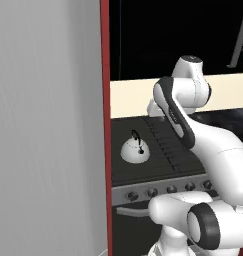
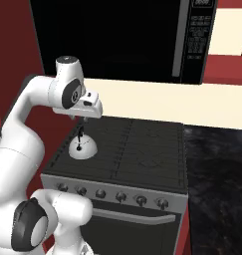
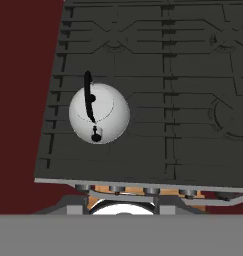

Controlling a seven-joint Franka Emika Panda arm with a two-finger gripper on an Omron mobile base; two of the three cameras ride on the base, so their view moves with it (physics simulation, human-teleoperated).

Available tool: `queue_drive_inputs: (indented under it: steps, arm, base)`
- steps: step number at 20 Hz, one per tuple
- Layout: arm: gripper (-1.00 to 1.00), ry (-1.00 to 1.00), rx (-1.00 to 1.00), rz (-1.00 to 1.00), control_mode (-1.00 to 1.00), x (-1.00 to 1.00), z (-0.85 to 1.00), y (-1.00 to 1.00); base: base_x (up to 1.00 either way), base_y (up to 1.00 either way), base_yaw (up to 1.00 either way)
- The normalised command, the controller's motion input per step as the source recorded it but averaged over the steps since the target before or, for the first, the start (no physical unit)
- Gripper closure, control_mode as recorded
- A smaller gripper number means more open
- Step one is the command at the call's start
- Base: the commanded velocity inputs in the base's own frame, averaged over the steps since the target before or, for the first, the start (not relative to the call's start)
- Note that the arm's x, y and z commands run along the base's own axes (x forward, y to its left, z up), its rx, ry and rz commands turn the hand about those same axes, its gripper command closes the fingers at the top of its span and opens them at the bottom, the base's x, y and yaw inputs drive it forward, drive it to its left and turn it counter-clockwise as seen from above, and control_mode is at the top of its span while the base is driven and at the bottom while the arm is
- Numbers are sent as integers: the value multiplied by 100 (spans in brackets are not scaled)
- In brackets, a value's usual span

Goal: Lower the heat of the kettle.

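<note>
Gripper (image 2: 84,118) on the white arm hangs above the black stove top (image 2: 142,149), holding nothing; whether its fingers are apart or together cannot be told. Directly below it, well apart, sits the small dome-shaped white-grey kettle (image 2: 82,147) with thin black arched handle, on the front left burner, behind a row of dark knobs (image 2: 100,193).

Stove knobs (image 1: 152,192) partly behind robot arm

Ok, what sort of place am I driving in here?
A simulated home kitchen, by the look of it: a black stove with a row of knobs along its front, a kettle on its front-left burner, and a microwave mounted above.
</note>
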Motion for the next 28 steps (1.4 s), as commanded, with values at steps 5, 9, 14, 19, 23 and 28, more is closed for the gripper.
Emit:
queue_drive_inputs:
  steps: [5, 9, 14, 19, 23, 28]
  arm:
    - [-100, 0, 0, 0, 100, 0, 0, 0]
    - [-100, 0, 0, 0, 100, 0, 0, 0]
    - [-100, 0, 0, 0, 100, 0, 0, 0]
    - [-100, 0, 0, 0, 100, 0, 0, 0]
    - [-100, 0, 0, 0, 100, 0, 0, 0]
    - [-100, 0, 0, 0, 100, 0, 0, 0]
  base:
    - [0, -6, 0]
    - [3, -46, -2]
    - [16, -52, 0]
    - [20, -53, 0]
    - [30, -53, 0]
    - [50, -43, 0]
